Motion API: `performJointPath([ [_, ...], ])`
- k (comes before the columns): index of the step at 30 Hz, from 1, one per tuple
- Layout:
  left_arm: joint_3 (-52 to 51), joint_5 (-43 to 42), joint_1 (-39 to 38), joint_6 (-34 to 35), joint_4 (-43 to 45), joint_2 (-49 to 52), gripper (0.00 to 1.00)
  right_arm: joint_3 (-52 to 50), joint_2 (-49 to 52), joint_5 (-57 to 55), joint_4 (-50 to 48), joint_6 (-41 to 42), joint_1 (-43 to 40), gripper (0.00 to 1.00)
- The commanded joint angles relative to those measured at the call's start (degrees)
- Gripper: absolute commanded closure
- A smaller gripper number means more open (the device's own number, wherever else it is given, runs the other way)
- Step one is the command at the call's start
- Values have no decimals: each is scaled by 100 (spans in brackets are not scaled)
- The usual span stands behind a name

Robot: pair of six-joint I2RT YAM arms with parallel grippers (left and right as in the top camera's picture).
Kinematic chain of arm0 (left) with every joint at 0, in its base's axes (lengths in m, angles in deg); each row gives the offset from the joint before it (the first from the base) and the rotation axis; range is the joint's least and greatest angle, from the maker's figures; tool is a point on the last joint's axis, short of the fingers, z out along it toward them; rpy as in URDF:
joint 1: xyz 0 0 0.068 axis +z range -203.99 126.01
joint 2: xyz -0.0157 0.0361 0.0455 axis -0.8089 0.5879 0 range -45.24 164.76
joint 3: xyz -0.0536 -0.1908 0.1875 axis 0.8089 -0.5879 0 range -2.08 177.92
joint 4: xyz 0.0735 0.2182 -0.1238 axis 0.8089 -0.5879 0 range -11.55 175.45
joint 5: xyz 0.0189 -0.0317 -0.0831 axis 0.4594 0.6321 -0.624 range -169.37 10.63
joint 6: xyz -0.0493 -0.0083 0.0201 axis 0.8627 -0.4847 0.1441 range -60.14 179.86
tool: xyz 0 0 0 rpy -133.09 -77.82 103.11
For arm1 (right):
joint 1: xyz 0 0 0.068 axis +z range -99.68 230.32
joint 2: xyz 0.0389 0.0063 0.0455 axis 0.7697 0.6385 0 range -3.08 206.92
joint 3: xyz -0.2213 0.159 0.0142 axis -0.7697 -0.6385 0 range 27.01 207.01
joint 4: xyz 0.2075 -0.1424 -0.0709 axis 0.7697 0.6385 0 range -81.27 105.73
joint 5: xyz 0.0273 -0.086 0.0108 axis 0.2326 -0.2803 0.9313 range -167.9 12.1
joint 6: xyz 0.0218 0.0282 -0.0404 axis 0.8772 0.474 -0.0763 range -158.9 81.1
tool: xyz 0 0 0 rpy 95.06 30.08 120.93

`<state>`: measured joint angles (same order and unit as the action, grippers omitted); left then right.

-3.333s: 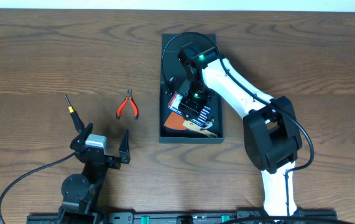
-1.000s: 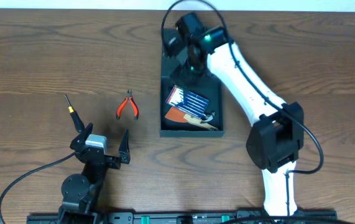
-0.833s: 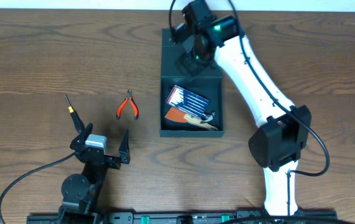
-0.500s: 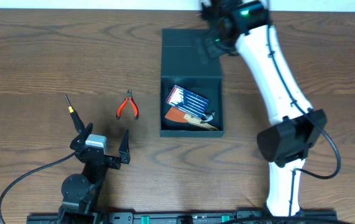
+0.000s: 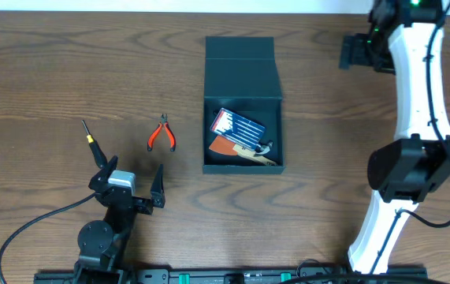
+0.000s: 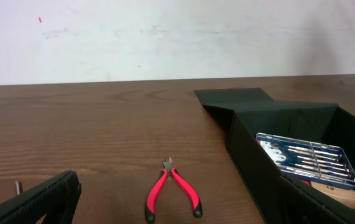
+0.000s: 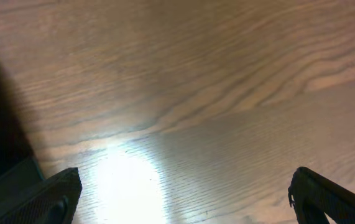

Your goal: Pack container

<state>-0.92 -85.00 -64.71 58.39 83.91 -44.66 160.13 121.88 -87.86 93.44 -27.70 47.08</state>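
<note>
Indistinctly, overlapping items (image 5: 240, 138) crowd the open container (image 5: 240, 71).

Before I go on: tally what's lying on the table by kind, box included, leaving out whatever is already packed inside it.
Red-handled pliers: 1
Slim black-and-yellow tool: 1
Container, lid open: 1
Total: 3

Left tool (image 5: 131, 178), right tool (image 7: 183, 179): agape.

No legible text, labels or numbers anywhere.
</note>
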Motion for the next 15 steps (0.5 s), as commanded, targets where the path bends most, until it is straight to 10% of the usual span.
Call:
performJointPath([
  [1, -92, -125, -35, 28, -205, -35, 1, 114, -155, -13, 66, 142, 11, 1],
  [15, -92, -125, -35, 26, -205, -35, 2, 114, -155, -11, 101, 144, 17, 1],
])
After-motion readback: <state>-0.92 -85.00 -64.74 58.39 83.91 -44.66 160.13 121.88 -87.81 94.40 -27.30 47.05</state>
